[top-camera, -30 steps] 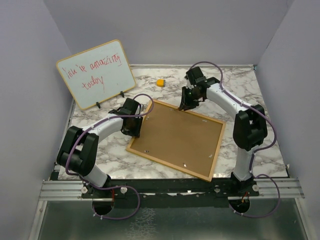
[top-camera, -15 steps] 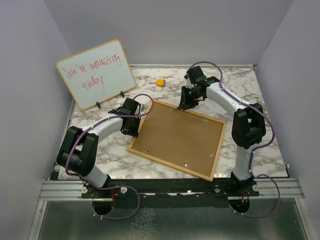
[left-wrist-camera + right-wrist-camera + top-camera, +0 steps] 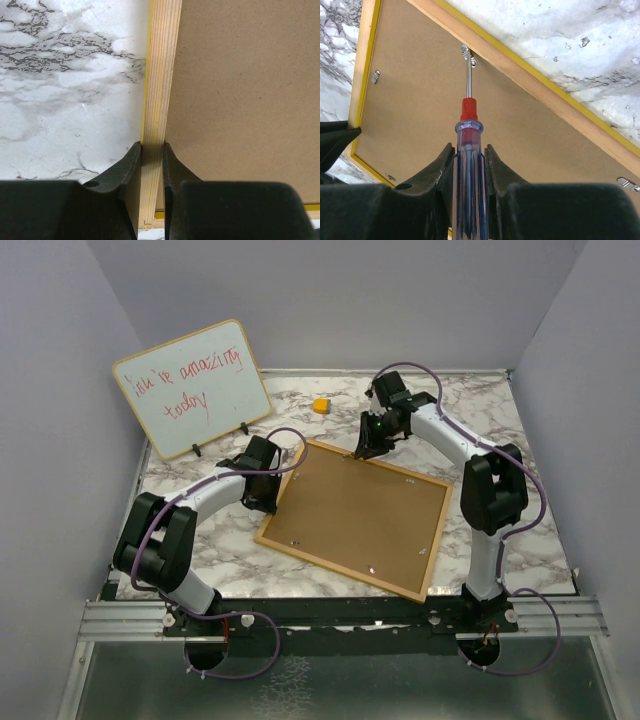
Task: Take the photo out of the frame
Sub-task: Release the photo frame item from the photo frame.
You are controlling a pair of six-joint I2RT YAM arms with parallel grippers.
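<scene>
Left fingers [image 3: 127,170] are pinched on the left rail of the frame [image 3: 350,515], which runs straight away from them. It's lying back-up, mid-picture on the bench [image 3: 540,530]. Right fingers [image 3: 437,172] clamp a screwdriver [image 3: 468,150], its tip dead ahead on a clip [image 3: 468,54] at the top edge. The photo's hidden under the backing.

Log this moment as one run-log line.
frame: back up on table | left gripper: shut on frame edge | right gripper: holds screwdriver, tip at clip | photo: not visible
</scene>
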